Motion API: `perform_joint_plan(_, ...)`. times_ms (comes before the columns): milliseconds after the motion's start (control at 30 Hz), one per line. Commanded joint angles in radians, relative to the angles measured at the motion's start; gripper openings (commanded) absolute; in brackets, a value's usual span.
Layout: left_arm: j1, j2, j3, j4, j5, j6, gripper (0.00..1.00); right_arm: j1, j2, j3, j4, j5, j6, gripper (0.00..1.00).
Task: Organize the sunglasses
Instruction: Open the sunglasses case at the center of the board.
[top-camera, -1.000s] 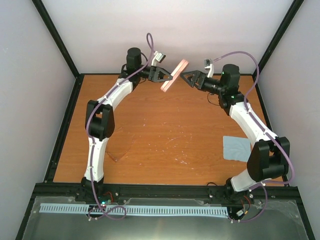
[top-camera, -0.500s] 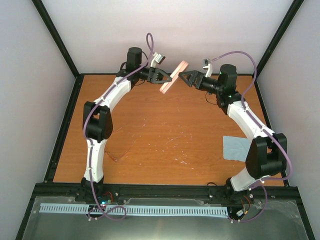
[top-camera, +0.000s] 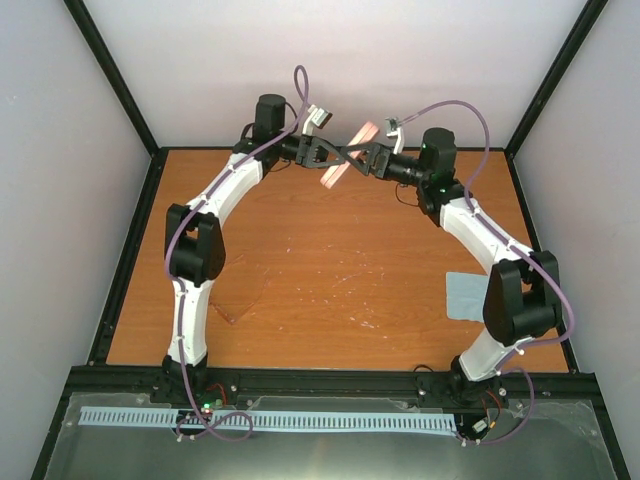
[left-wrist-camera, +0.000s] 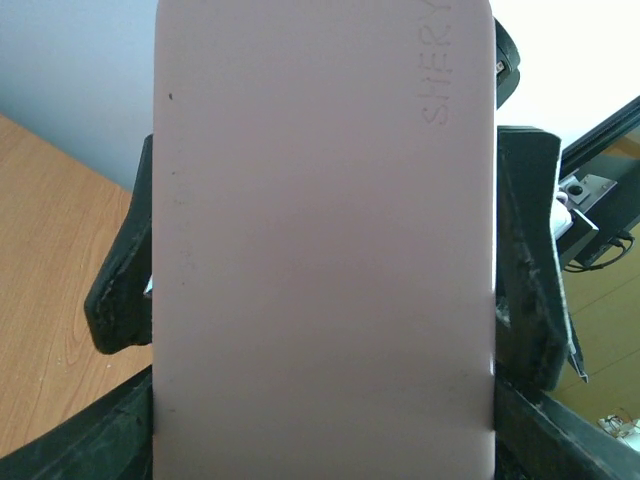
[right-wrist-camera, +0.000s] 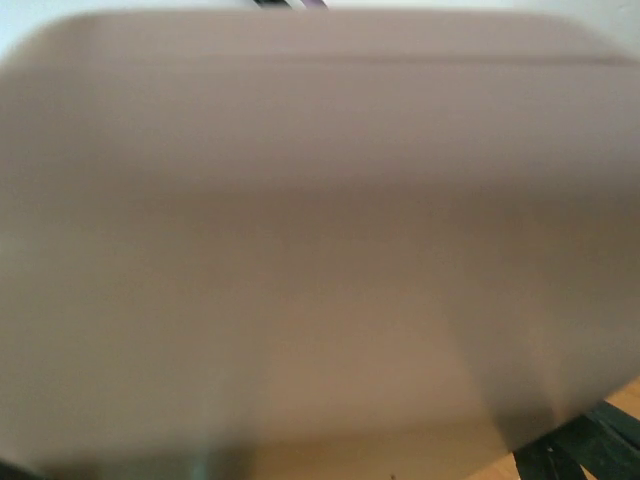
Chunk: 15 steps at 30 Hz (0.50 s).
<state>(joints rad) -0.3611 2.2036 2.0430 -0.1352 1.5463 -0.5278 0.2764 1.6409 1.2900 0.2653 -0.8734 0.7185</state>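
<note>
Right arm has swung in across the gap: its tool (top-camera: 364, 160), a second ago just short of the pale pink case (top-camera: 333, 176), now meets it in mid-air above the far end of the worktop (top-camera: 330, 250). Left tool (top-camera: 328, 155) pinches the case across its width, with a dark finger (left-wrist-camera: 120, 290) pressed on each long edge. The right tool is spread almost fully open (its own camera shows only blurred pink filling the picture). The sunglasses (top-camera: 240, 300) lie on the worktop beside the left arm's lower link, well apart from both tools. A light blue cloth (top-camera: 470, 295) lies on the right side.

The main danger is probably the meeting itself. If the right tool pushes on the case before it has a hold, the smooth shell could twist or slide out of the left pinch and fall. The two tools are also very close, so a small misjudgement could knock fingers together. A pull to open the case, taken off-centre, might wrench it loose.
</note>
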Motion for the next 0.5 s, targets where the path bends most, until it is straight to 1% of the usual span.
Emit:
perform_joint_plan(0, -0.010, -0.055, 0.052, 0.009, 0.406, 0.004, 0.29, 0.006, 0.017, 0.022, 0.078, -0.038, 0.028, 0.95)
perform_joint_plan(67, -0.010, -0.054, 0.051, 0.011, 0.406, 0.000, 0.29, 0.007, 0.011, 0.013, 0.094, -0.042, 0.037, 0.94)
perform_joint_plan(200, -0.010, -0.051, 0.051, 0.015, 0.406, -0.013, 0.29, 0.007, -0.007, -0.013, 0.099, -0.041, 0.034, 0.98)
perform_joint_plan(333, -0.010, -0.048, 0.051, 0.025, 0.406, -0.026, 0.29, 0.007, -0.019, -0.034, 0.121, -0.044, 0.042, 0.95)
perform_joint_plan(467, -0.010, -0.042, 0.057, 0.032, 0.406, -0.043, 0.29, 0.002, -0.028, -0.048, 0.143, -0.058, 0.052, 0.95)
